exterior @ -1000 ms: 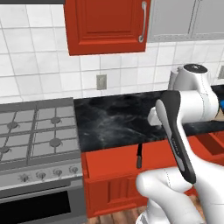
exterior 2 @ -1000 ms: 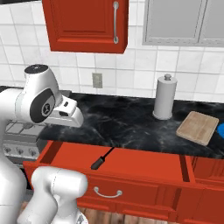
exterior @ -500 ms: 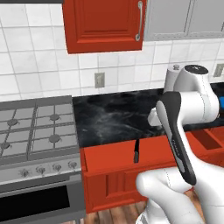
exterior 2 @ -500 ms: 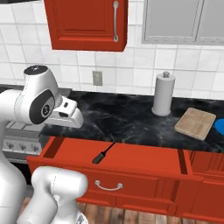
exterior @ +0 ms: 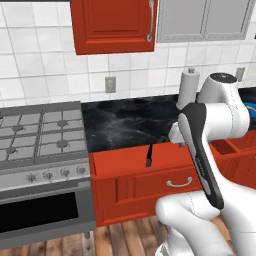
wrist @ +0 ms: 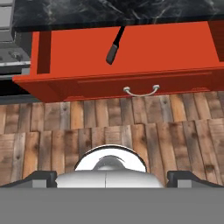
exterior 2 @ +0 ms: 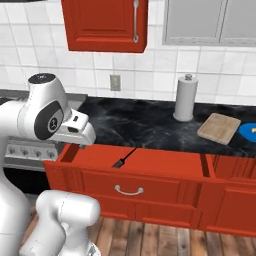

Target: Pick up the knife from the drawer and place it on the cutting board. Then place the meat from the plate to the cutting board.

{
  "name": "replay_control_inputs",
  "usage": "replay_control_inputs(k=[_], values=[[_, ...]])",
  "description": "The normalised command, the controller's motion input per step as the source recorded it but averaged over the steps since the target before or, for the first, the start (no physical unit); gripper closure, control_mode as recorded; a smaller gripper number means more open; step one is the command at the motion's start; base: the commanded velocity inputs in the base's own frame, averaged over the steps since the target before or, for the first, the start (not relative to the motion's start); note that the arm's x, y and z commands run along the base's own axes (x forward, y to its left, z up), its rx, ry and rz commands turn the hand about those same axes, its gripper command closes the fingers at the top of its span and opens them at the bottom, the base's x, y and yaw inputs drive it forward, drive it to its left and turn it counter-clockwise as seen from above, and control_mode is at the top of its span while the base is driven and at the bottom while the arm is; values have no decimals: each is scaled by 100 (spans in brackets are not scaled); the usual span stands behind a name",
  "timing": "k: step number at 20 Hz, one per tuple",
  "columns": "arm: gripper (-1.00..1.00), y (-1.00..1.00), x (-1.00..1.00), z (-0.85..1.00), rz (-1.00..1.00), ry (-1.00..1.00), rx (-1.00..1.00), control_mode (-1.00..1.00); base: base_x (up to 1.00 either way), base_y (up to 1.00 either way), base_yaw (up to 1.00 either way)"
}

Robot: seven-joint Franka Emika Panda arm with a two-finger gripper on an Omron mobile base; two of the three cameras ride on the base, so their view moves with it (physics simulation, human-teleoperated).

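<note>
Gripper [wrist: 112, 175] hangs above the wooden floor [wrist: 65, 131] in front of the drawer [wrist: 131, 48]; its two dark tips barely rise at the bottom corners of the hand view, set wide apart with nothing between them. Pulled out from under the black counter [exterior 2: 145, 125], the drawer holds the knife [wrist: 114, 46], which lies on its red floor left of the silver handle [wrist: 141, 91], blade reaching back toward the counter's edge. On the counter, right of the drawer, the cutting board [exterior 2: 219, 128] lies beside the paper-towel roll [exterior 2: 183, 98], and the blue plate [exterior 2: 248, 132] sits just beyond the board.
</note>
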Motion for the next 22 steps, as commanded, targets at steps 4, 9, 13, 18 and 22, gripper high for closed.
replay_control_inputs(k=[4,9,13,18,22], values=[[-100,0,0,0,0,0,0,100,-36,0,0],[-100,0,0,0,0,0,0,100,0,-2,0],[-100,0,0,0,0,0,0,100,0,-11,7],[-100,0,0,0,0,0,0,100,0,-11,10],[-100,-4,0,0,3,1,3,-100,0,-3,4]])
